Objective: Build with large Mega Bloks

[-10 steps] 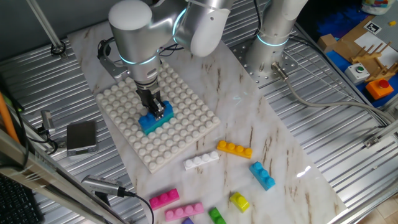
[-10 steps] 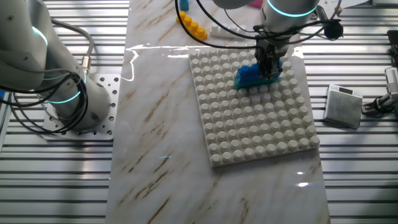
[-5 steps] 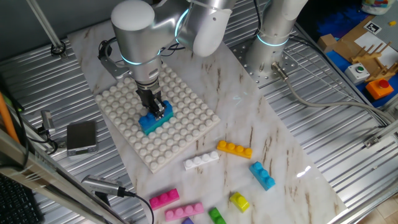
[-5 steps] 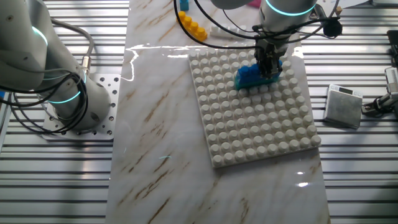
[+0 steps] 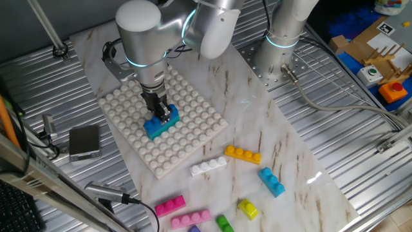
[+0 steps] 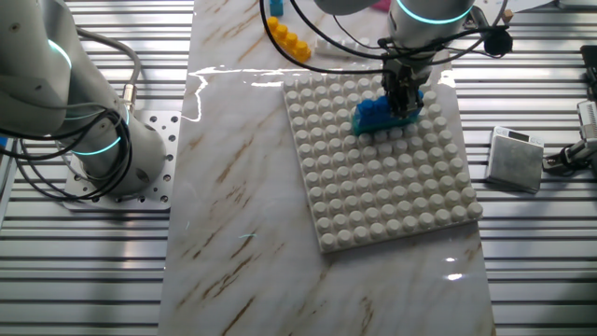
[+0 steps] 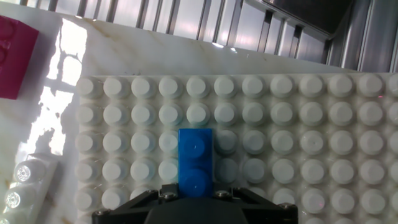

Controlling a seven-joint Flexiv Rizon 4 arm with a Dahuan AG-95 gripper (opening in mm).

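**Blue brick held on a teal brick on the studded plate**

The white studded baseplate [image 5: 161,122] spreads under the gripper [image 5: 165,116], with free rows of studs on every side before its edges. The gripper's fingers are clamped narrow on a blue brick [image 6: 375,116] on top of a teal brick on the plate. Beyond the plate's near edge, well apart from the tool, loose bricks lie on the marble: white [image 5: 208,167], orange [image 5: 243,154], teal [image 5: 271,181], pink [image 5: 170,206].

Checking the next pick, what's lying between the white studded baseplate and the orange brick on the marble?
In one fixed view, a white brick lies between the baseplate and the orange brick, just off the plate's near edge; otherwise bare marble.
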